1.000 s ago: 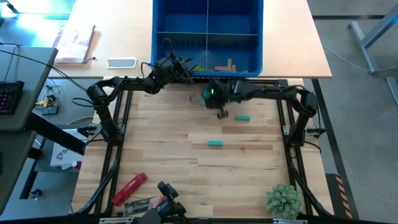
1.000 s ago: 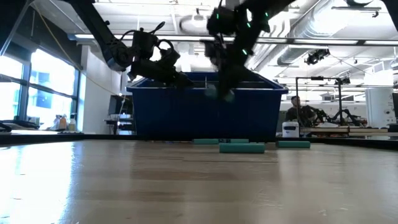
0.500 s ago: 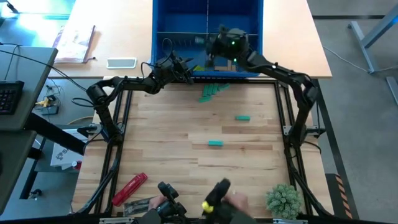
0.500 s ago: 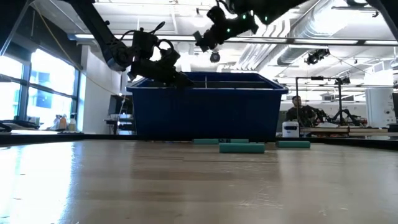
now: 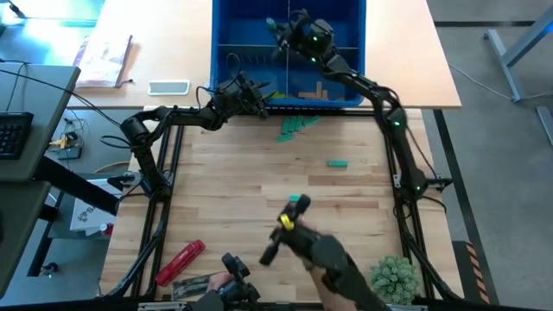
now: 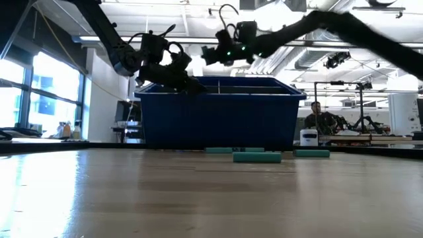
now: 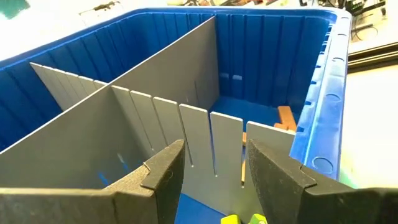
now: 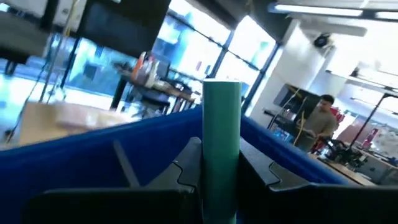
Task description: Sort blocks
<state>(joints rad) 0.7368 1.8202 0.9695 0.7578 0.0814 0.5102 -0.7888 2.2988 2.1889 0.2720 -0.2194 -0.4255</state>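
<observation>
a person's hand (image 5: 324,255) is reaching over the table's near edge. loose teal blocks (image 5: 298,126) are lying mid-table. the left gripper (image 5: 259,97) is hovering part-open and empty at the blue bin's (image 5: 354,52) near wall. the right gripper (image 8: 214,163) is pinching a teal block (image 8: 221,137) above the bin.

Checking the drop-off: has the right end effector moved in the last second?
Yes. The right end effector, gripping a teal block, went from above the table into the blue bin, over its far compartments.

Overhead, table-level, wrist views, sharing blue bin (image 5: 289,52)
</observation>
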